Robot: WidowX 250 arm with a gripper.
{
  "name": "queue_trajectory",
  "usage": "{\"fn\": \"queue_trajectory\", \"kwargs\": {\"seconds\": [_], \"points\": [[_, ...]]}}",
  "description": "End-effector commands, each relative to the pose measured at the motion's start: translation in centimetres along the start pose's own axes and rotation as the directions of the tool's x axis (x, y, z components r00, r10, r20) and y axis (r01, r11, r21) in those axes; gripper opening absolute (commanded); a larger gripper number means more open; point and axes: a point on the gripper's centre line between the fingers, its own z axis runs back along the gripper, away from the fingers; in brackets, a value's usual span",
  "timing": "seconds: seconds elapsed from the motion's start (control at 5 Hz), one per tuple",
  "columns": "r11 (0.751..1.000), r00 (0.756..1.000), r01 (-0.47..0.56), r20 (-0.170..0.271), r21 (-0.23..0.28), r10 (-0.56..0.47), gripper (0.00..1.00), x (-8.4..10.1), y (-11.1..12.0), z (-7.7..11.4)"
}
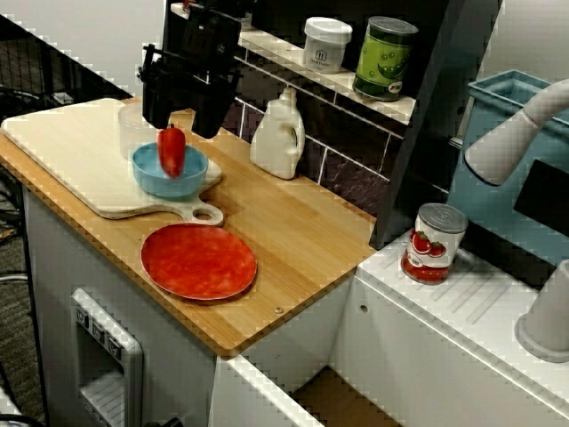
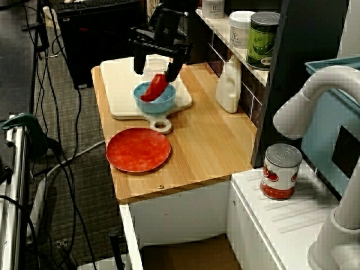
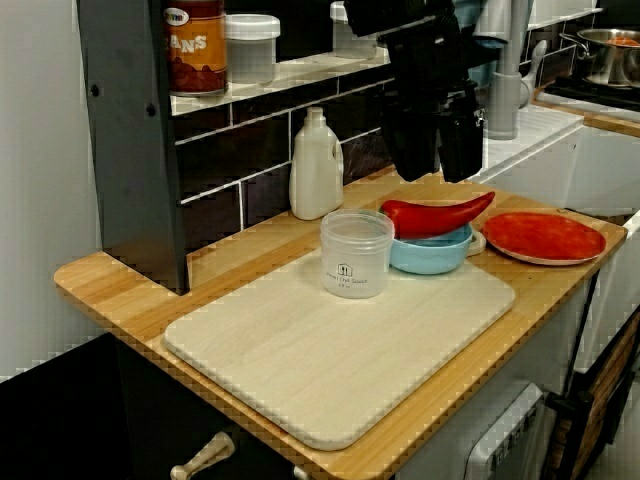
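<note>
Pepper (image 3: 435, 214) is the thing under your claw: a long red one, lying across the rim of the blue bowl (image 3: 430, 256) with its pointed end sticking out past the edge towards the red plate (image 3: 545, 237). In the low view along the board it rests on the bowl with a gap above it.

Your gripper (image 3: 437, 177) hangs straight over it, jaws spread wide and released, one finger to each side of the pepper's middle. The fingertips end just above the pepper (the steeper view from the sink side makes them look lower, but neither pad is seen pressing on it).

The bowl sits at the handle end of the pale cutting board (image 3: 330, 350). A clear plastic tub (image 3: 357, 255) stands upright on the board just beside the bowl; you cannot tell whether the two touch. The plate lies flat on the wooden counter (image 1: 302, 231), off the board and near its handle.

Behind the bowl, a white bottle (image 3: 316, 170) stands against the dark tiled wall. On the shelf above are a white jar (image 1: 326, 44) and a green can (image 1: 385, 58). A tomato can (image 1: 433, 243) stands well apart on the white drainboard beside the counter.
</note>
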Motion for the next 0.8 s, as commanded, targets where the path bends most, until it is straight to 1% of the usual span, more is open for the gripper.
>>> {"fn": "queue_trajectory", "kwargs": {"seconds": [0.0,0.2,0.4,0.6], "points": [[0.995,0.999,0.007,-0.054,0.095,-0.002,1.0,1.0,-0.6,3.5],[0.994,0.999,0.0,-0.046,0.108,0.005,1.0,1.6,-0.9,4.1],[0.994,0.998,-0.012,-0.054,0.109,0.018,1.0,1.9,-1.0,4.1],[0.994,0.999,-0.01,-0.047,0.108,0.016,1.0,2.2,-1.3,4.3]]}}
